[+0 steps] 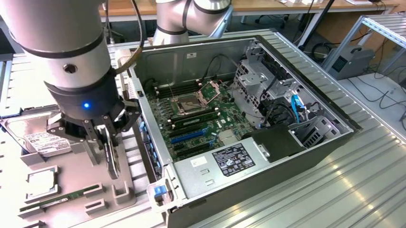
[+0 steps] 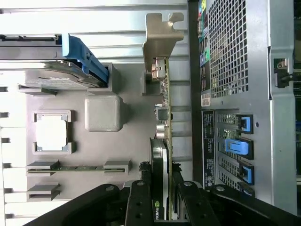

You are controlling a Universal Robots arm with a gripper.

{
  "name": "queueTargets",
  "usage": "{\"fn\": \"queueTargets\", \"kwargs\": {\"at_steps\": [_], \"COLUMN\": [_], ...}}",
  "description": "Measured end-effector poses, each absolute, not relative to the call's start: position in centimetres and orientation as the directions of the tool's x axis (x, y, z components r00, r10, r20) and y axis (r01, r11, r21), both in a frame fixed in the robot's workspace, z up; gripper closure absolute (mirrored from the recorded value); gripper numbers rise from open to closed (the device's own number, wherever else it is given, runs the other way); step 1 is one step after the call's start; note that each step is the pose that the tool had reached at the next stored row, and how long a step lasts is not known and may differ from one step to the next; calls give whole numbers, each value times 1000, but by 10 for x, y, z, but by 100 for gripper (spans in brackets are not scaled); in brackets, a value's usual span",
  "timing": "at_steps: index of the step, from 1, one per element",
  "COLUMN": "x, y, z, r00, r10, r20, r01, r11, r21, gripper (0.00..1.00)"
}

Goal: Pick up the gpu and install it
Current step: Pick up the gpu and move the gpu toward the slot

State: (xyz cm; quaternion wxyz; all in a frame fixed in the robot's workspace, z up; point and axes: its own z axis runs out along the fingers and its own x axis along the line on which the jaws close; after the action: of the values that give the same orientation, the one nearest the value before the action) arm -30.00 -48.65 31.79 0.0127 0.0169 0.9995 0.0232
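Arm pose: your arm (image 1: 70,61) stands almost upright just outside the computer case (image 1: 266,175), on the side of its rear panel, with the wrist pointing straight down. A blue light glows on the wrist housing.
Second arm section: you can see another grey link (image 1: 190,16) rising behind the case's far wall.
Claw: your gripper (image 1: 104,147) (image 2: 161,186) is closed on the gpu, with one black finger (image 2: 140,193) pressed to each face of the card.
Gpu: the gpu (image 1: 113,164) (image 2: 160,155) hangs on edge between the fingers, parallel to the case's rear panel and just beside it, outside the case. Its green board edge faces the panel.
Gpu bracket: the silver end bracket (image 2: 160,37) is at the end of the card farthest from the fingers, and it does not touch the case.
Gpu and tray: you cannot tell whether the card's lower edge is free of the grey parts tray (image 1: 76,175) (image 2: 94,146), which lies alongside the case.
Case rear panel: a perforated grille (image 2: 225,56) and blue slot latches (image 2: 237,147) face the card.
Case interior: the side is open, and the motherboard (image 1: 197,118) lies exposed inside, well apart from the card.
Other tray parts, farther from the case than the card: the hard drive (image 1: 44,140), a square processor (image 1: 39,183) (image 2: 51,132) and a slim RAM stick (image 1: 60,197) (image 2: 70,167), each in its own holder.
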Motion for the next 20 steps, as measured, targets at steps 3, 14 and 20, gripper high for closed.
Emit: {"fn": "queueTargets", "kwargs": {"at_steps": [3, 14, 20], "x": [-300, -300, -300], "y": [-486, -487, -487], "z": [338, 399, 443], "r00": [-999, -999, -999], "r10": [34, 35, 34], "r20": [-25, -25, -24], "r01": [33, 33, 33], "r11": [998, 998, 998], "r21": [48, 50, 52], "gripper": [73, 73, 73]}}
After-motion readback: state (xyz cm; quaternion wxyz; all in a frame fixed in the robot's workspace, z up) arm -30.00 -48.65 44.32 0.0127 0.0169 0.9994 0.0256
